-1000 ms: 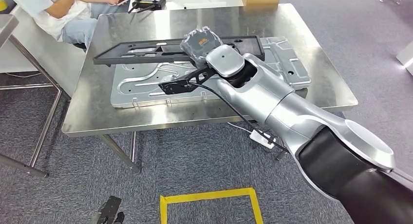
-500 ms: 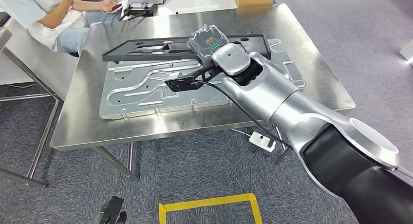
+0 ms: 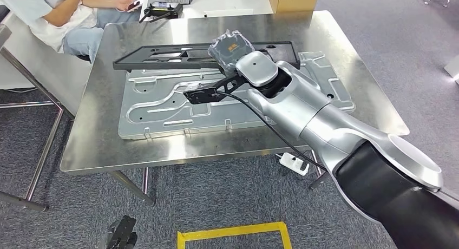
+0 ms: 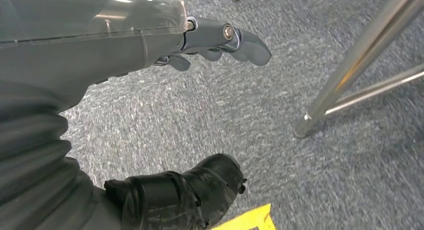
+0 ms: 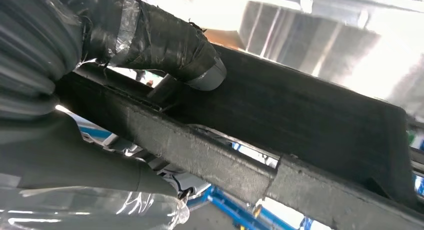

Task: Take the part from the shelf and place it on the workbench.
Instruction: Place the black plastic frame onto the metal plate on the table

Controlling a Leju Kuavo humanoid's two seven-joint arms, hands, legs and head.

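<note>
Right hand (image 3: 230, 47) gripping the black frame part (image 3: 162, 57) near its mid-length, thumb wrapped over the top rail in the right wrist view; grip looks firm. Part held flat over the far side of the worktop (image 3: 97, 151), above the far edge of a silver stamped plate (image 3: 162, 105) lying there; not touching the plate but well clear of it. Left hand (image 4: 220, 40) hanging low by the floor, fingers loosely apart, holding nothing. Step in hand, by the look of it: set-down. To do well: lower straight and slow, keeping the part level so both long ends land together, since the grip is off-centre and the free end toward the seated person (image 3: 48, 13) will likely sag or swing. Pick a landing spot either fully on the plate or fully on bare steel, not half across the plate's edge, or it rocks. Loosen fingers only once weight is carried from below, then lift the hand up and back without dragging the rail. Watch the cable (image 3: 270, 130) along the forearm for snagging on plate features.
</note>
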